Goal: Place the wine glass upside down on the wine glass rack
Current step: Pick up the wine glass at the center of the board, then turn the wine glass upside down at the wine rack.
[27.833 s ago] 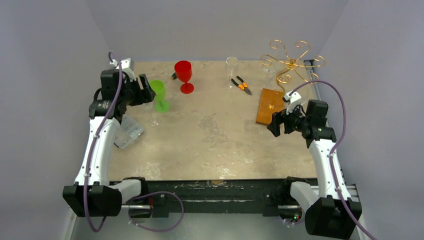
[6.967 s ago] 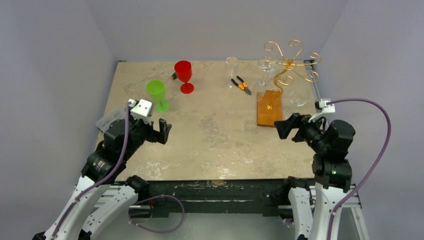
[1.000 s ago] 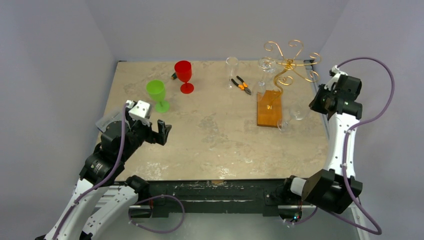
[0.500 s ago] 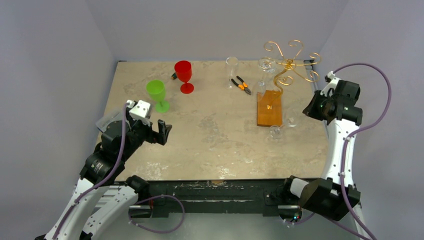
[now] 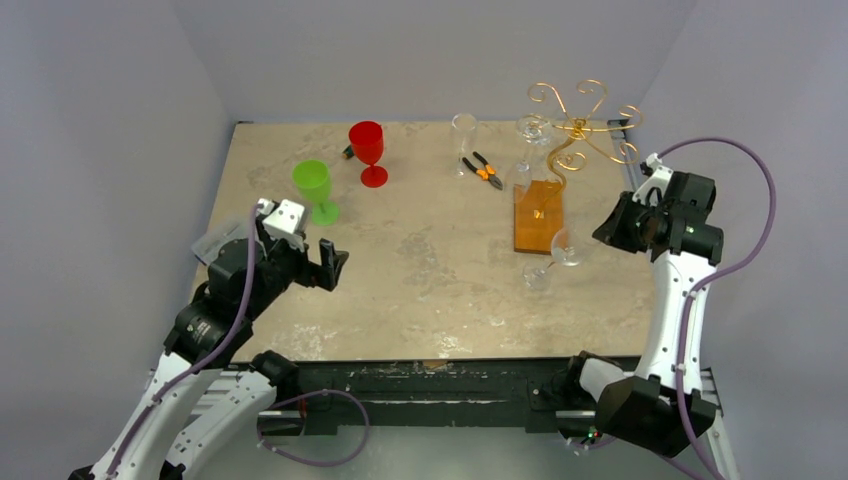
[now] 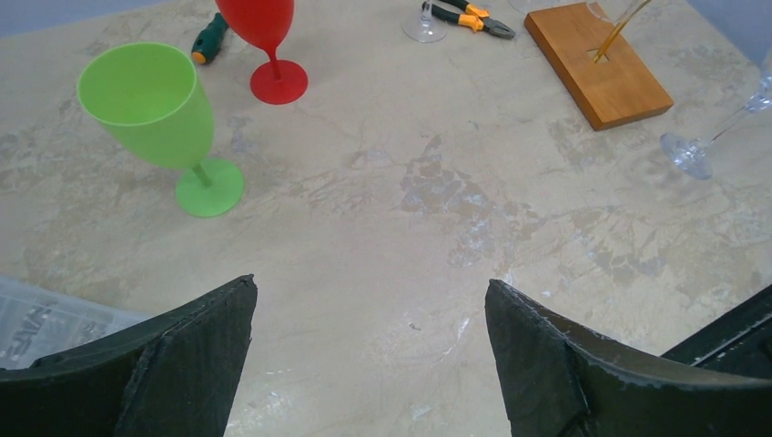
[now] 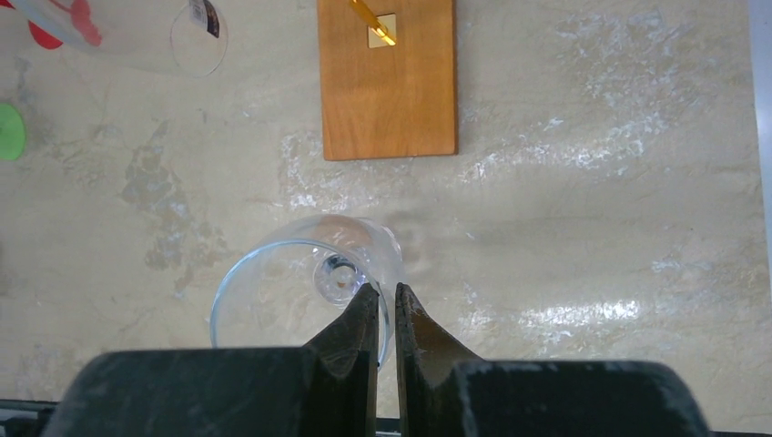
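Observation:
The clear wine glass point(image 5: 562, 250) is tilted, its foot point(image 5: 535, 277) pointing near-left, just in front of the rack's wooden base point(image 5: 540, 215). My right gripper point(image 5: 603, 233) is shut on the bowl's rim. In the right wrist view its fingers pinch the glass wall, the gripper point(image 7: 385, 293) beside the bowl point(image 7: 291, 287). The gold wire rack point(image 5: 580, 125) stands at the back right, with another clear glass point(image 5: 527, 140) hanging at its left arm. My left gripper point(image 5: 325, 262) is open over the near-left table and holds nothing. Its tips point(image 6: 369, 291) are far apart.
A green goblet point(image 5: 315, 188) and a red goblet point(image 5: 368, 150) stand at the back left. A clear flute point(image 5: 463, 135) and orange-handled pliers point(image 5: 484, 170) lie near the back middle. A plastic box point(image 5: 215, 245) is beside the left arm.
My right arm has come nearer with the glass. The glass moved from right of the wooden base to its front corner. The left arm came nearer too.

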You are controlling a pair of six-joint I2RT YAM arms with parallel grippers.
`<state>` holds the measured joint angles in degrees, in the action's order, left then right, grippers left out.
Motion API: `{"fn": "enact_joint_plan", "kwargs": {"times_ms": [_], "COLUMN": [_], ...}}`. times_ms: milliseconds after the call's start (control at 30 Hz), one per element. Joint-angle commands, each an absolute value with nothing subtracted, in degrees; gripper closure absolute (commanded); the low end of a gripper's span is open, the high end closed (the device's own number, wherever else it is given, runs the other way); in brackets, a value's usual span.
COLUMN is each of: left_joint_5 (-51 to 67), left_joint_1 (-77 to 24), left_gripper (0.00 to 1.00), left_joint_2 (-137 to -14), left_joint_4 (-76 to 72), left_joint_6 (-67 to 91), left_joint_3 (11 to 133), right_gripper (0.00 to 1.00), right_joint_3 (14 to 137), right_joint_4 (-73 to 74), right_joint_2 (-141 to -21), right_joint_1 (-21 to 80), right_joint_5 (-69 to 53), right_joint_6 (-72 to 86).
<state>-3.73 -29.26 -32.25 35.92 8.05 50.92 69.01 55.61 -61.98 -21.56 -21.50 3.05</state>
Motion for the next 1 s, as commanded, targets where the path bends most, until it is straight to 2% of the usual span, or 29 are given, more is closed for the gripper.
{"fn": "enact_joint_plan", "kwargs": {"times_ms": [0, 200, 567, 967], "left_joint_5": [0.89, 9.42, 17.38, 9.97], "left_joint_1": [-28.83, -28.76, -29.41, -40.76], "left_gripper": [0.08, 0.08, 0.06, 0.05], "left_joint_2": [-32.46, -31.00, -33.88, -47.47], "left_joint_4": [33.02, 27.46, 10.27, -8.41], "left_joint_6": [14.23, 28.26, 48.29, 58.09], "left_joint_3": [50.67, 44.62, 28.96, 25.14], "right_gripper": [1.00, 1.00, 1.00, 0.99], "right_joint_3": [69.32, 68.59, 67.59, 65.86], "right_joint_4": [55.60, 56.35, 57.19, 56.26], "right_joint_2": [-60.18, -59.85, -59.09, -58.45], "right_joint_1": [-21.14, -20.67, -18.82, -16.11], "right_joint_5": [-25.94, -27.67, -29.24, -30.32], "right_joint_6": [4.13, 4.07, 3.86, 5.46]}}
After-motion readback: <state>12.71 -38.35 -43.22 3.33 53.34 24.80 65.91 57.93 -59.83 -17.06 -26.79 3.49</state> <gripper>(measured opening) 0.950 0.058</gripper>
